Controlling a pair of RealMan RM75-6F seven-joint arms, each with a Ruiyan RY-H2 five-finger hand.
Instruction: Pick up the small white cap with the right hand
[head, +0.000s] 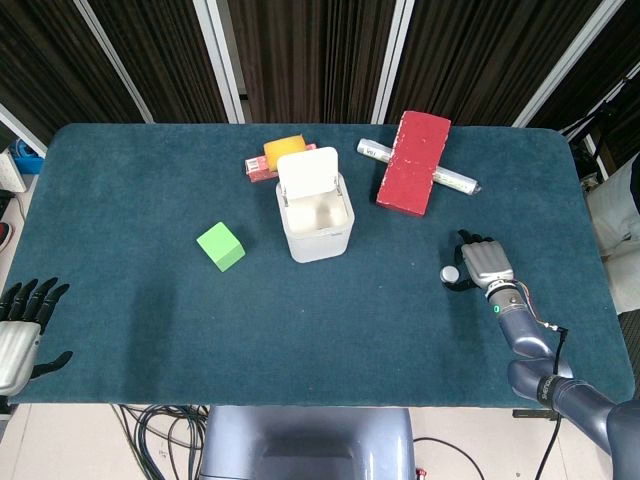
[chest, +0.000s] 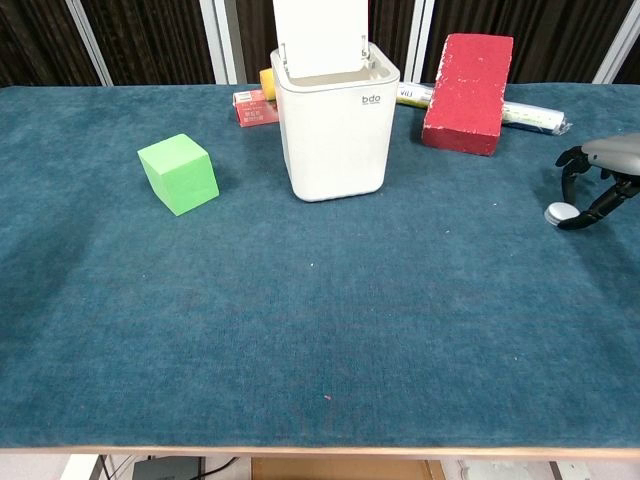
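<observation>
The right hand (chest: 600, 170) is cut off by the chest view's edge.

Head view: camera high above the near edge, looking steeply down. Takes in the whole blue table (head: 120, 180), all four edges, dark curtains behind and floor cables below the near edge. Moderately far.

Chest view: camera low at the near edge, looking down at a slant across the table (chest: 200, 330) toward the curtains. Much nearer; the near edge runs along the bottom, the sides are cut off.

Shared: white bin (head: 316, 217) (chest: 334, 120), green cube (head: 221, 246) (chest: 179, 173), red brick (head: 413, 162) (chest: 467, 92), right hand (head: 480, 264) (chest: 597, 180) at the far right.
</observation>
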